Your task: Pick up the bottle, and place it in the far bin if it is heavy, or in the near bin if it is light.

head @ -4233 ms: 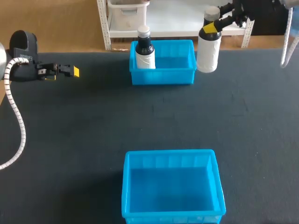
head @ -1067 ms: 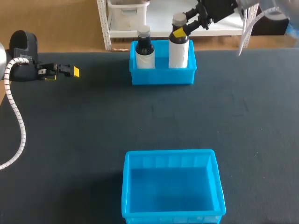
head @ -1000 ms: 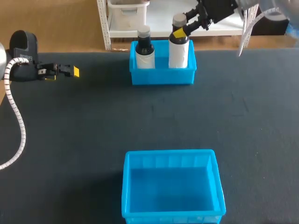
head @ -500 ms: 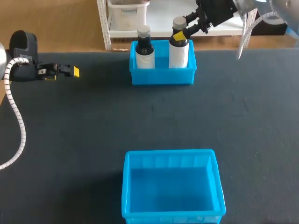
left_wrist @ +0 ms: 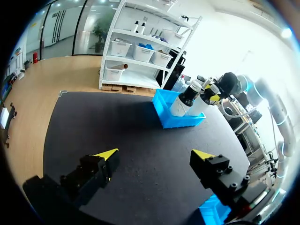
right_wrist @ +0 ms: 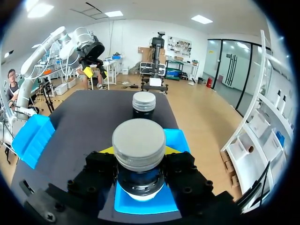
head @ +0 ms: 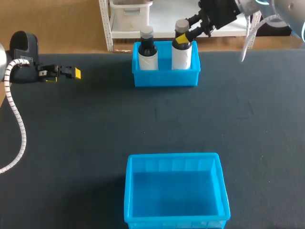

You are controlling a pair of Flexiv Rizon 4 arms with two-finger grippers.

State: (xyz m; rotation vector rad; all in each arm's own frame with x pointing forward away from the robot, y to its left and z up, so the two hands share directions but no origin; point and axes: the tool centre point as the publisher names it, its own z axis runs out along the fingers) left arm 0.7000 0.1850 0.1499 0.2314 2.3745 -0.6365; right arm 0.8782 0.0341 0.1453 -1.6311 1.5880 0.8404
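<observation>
The right claw (head: 182, 37) grips the neck of the dark bottle with a white label and a grey cap (head: 181, 56), which stands upright beneath it in the far blue plastic bin (head: 164, 78), just beside another dark bottle (head: 147, 47). The left claw (left_wrist: 153, 155) hangs with fingers wide apart.

Left arm (head: 21, 43): black rounded wrist housing; white ribbed cable conduit (head: 18, 119) running off it. Left hand (left_wrist: 154, 157): two black blocky fingers, yellow wedge tips. Right arm (head: 286, 9): silver-white links, pale blue rings at joints; thin white cable (head: 247, 38) alongside. Right hand (right_wrist: 138, 151): black finger blocks, recessed screw heads, yellow tips.
</observation>
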